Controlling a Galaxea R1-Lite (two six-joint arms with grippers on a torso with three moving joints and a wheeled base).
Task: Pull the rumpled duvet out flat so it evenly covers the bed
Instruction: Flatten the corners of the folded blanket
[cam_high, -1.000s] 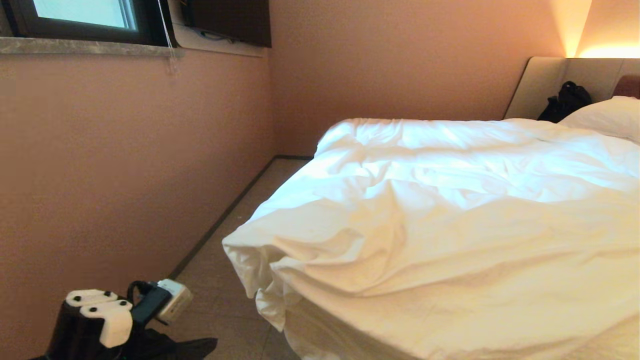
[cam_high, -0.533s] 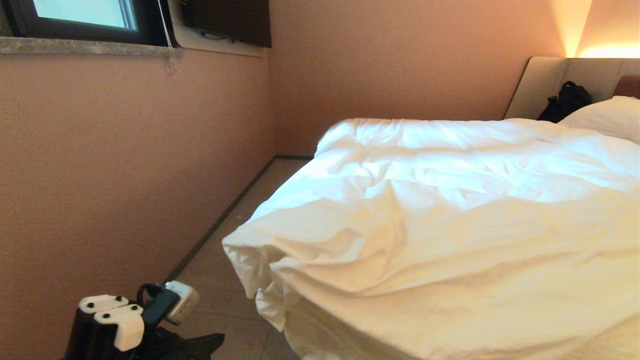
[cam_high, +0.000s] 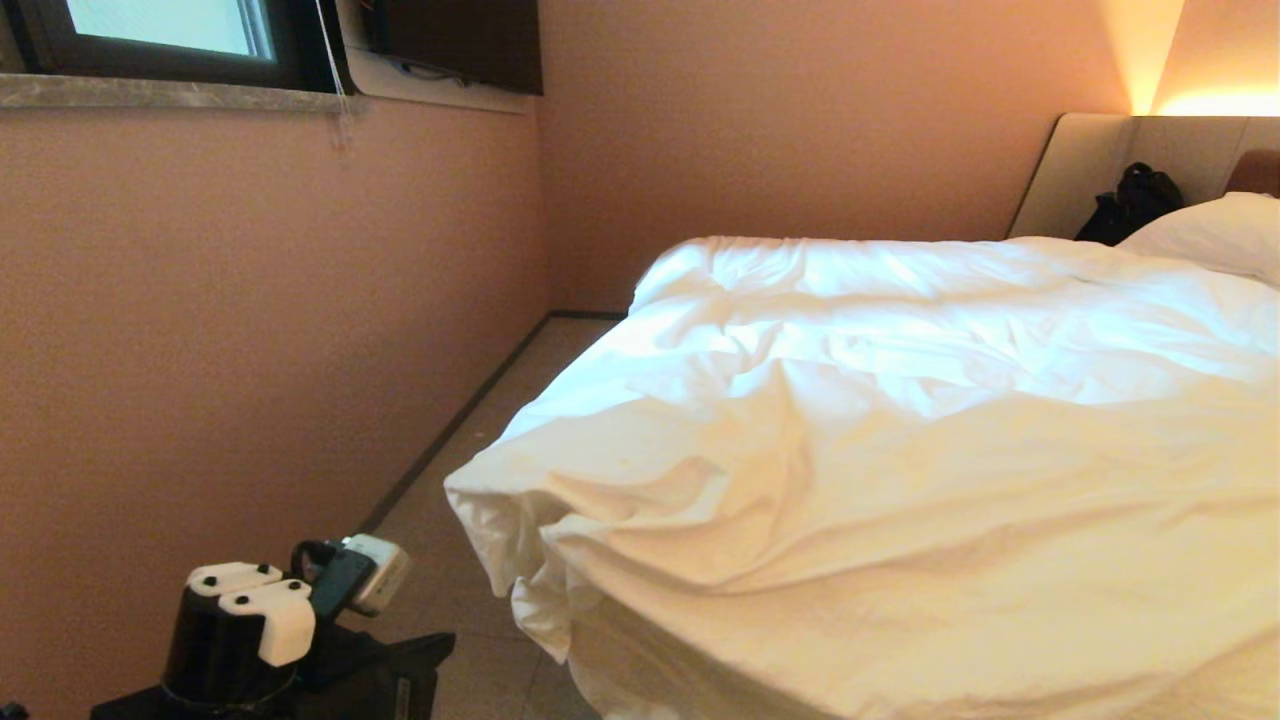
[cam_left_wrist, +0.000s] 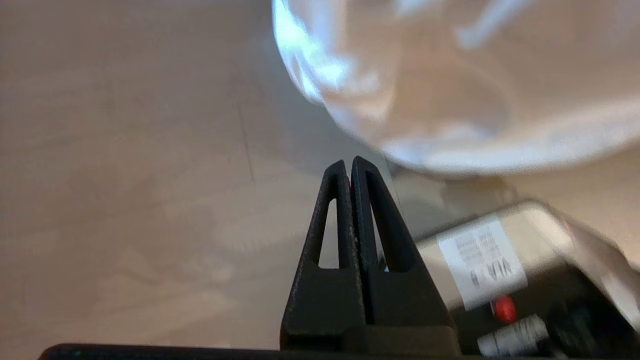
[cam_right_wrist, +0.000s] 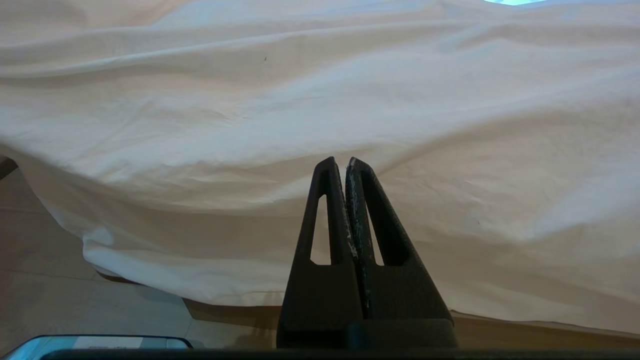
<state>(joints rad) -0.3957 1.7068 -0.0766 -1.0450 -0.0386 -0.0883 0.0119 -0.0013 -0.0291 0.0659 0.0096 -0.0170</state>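
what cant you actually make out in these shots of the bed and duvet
- Bed: head view cuts off its right side; the duvet hides the mattress.
- Duvet's near corner: blurred in the left wrist view.
- Black item by the headboard: too small and dark to identify.
- Right gripper: outside the head view.
- Label: text blurred.

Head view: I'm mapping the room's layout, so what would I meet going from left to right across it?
Window → left gripper, low over the floor → duvet on the bed → black bag against the headboard → pillow.
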